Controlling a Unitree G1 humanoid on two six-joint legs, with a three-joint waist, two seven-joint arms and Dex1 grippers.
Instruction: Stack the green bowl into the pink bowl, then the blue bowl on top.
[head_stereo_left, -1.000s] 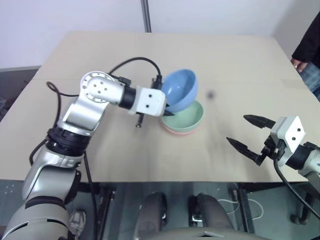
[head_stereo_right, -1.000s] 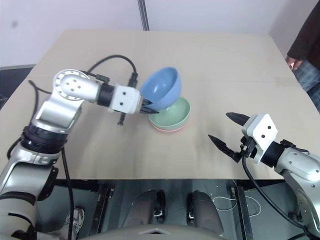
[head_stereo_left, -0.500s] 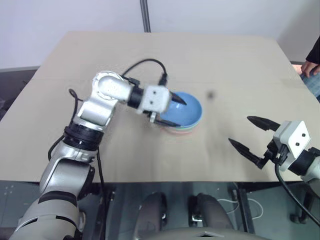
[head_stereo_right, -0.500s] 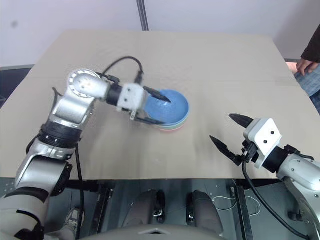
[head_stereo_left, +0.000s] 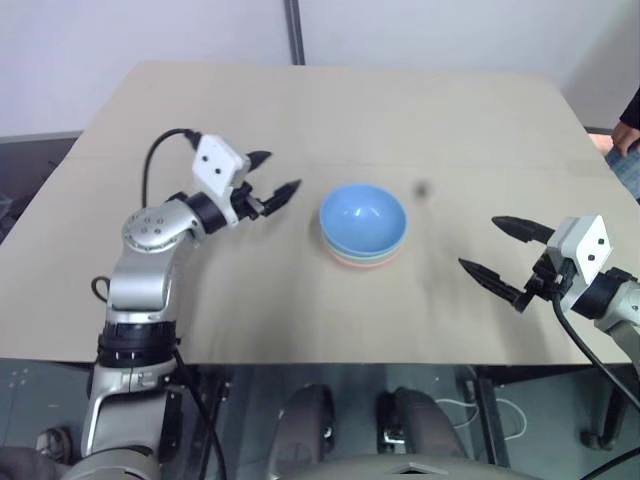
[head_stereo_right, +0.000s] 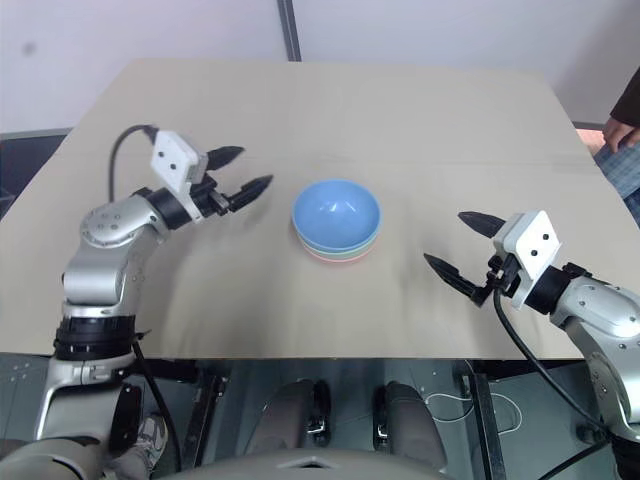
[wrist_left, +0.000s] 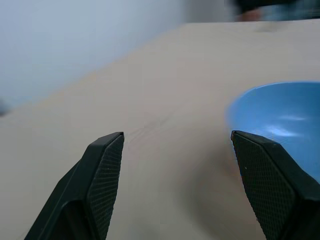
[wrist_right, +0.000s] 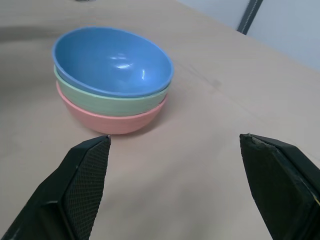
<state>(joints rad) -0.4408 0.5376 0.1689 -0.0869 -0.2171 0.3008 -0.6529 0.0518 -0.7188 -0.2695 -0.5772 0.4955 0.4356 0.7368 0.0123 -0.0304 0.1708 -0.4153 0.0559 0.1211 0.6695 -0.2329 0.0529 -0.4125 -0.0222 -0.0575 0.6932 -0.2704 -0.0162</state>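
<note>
Our left claw (head_stereo_left: 272, 172) has let go and pulled away, open; the blue bowl (head_stereo_left: 363, 215) now nests atop the green bowl (wrist_right: 114, 101) and pink bowl (wrist_right: 110, 121) mid-tabletop (head_stereo_left: 330, 110). Right claw (head_stereo_left: 505, 257) gapes empty.

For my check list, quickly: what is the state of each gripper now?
Left gripper: open, holding nothing, beside the bowls.
Right gripper: open, holding nothing.
</note>
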